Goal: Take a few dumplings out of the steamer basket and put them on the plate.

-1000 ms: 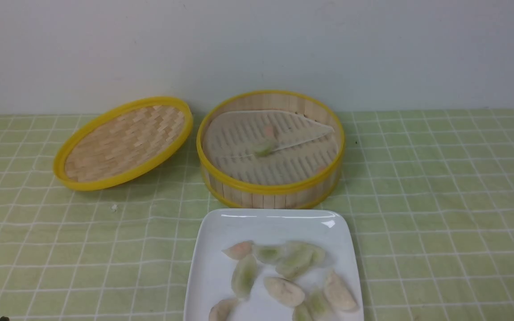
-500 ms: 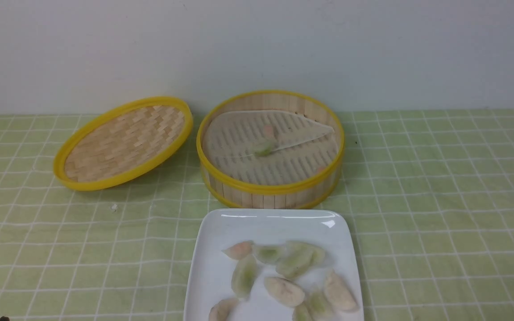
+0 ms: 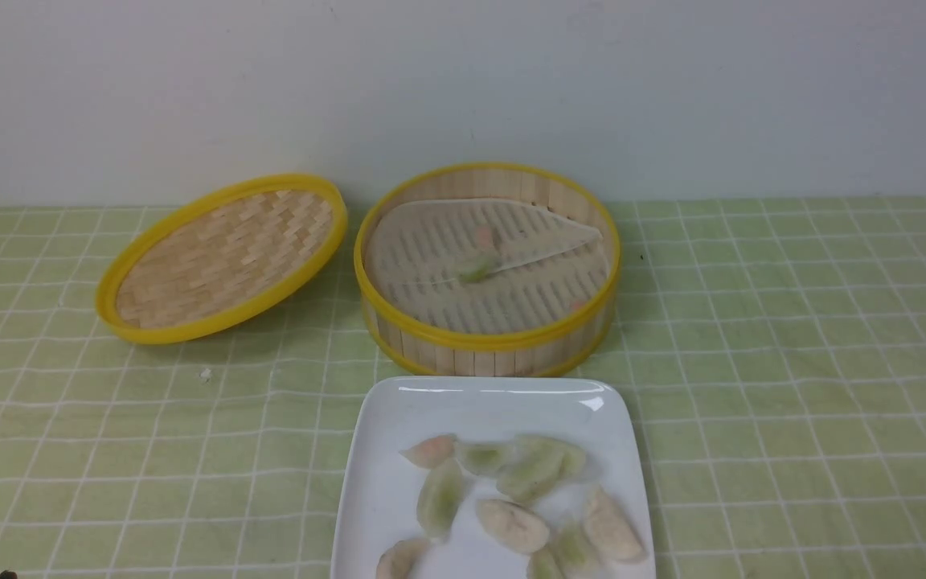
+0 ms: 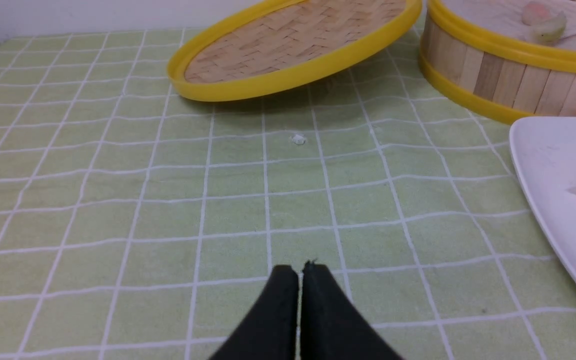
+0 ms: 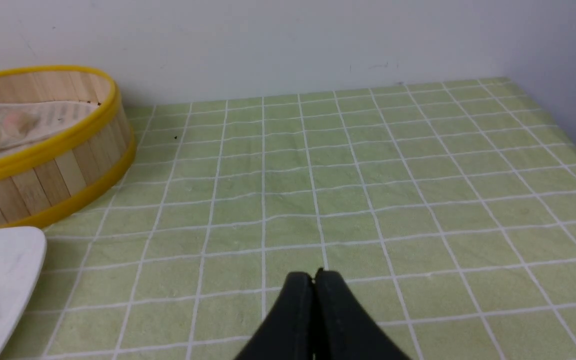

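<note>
The steamer basket [image 3: 485,342] stands at the middle back, its pale liner folded over; one green dumpling [image 3: 475,267] and pinkish ones lie on it. It also shows in the left wrist view [image 4: 498,82] and the right wrist view [image 5: 58,170]. The white plate [image 3: 479,406] lies in front of the basket and holds several dumplings [image 3: 511,523]. My left gripper [image 4: 299,270] is shut and empty, low over the cloth left of the plate [image 4: 548,165]. My right gripper [image 5: 314,275] is shut and empty, over the cloth right of the plate [image 5: 3,265].
The shallow woven yellow-rimmed lid [image 3: 226,256] leans tilted to the left of the basket, also in the left wrist view [image 4: 293,45]. A small white crumb [image 3: 206,374] lies on the green checked cloth. A white wall stands behind the table.
</note>
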### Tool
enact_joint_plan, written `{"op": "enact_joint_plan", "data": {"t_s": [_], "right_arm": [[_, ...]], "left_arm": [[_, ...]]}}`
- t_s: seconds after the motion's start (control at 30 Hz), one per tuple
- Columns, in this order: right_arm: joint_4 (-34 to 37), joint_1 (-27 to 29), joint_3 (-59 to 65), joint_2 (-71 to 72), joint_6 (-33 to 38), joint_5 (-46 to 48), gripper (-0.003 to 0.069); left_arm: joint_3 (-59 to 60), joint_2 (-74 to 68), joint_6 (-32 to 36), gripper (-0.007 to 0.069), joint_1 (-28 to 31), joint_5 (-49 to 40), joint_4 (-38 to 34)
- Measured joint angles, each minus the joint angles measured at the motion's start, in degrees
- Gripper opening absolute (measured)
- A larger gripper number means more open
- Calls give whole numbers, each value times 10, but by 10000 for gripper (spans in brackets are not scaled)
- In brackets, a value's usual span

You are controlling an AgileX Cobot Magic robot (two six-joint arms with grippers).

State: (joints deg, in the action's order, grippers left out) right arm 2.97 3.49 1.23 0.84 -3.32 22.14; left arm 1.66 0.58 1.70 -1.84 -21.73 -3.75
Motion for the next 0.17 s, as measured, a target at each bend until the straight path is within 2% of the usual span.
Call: {"op": "enact_joint_plan", "data": {"t_s": [0.17], "right_arm": [[0, 0, 0, 0, 0, 0, -10]], "left_arm": [[0, 0, 0, -6, 0, 0, 0]]}}
